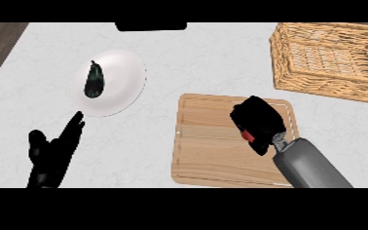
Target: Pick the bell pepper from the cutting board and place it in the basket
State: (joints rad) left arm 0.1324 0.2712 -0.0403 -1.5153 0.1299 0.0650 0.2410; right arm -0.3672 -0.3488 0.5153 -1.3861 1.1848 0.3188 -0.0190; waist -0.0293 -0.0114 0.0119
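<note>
Curling over the board [215,146], the right hand's [256,121] fingers [260,148] close round the pepper [247,135], only a red sliver of it visible. Left hand [52,153] rests at the lower left, fingers straight. Basket [302,80], cut off at the right edge, contents not discernible. Plate [122,85] on the counter [194,58] holds a dark vegetable [93,79].

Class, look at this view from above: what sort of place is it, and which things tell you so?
Most likely a kitchen counter: a wooden cutting board, a white plate holding a dark eggplant, and a wicker basket sit on a pale marbled top.
</note>
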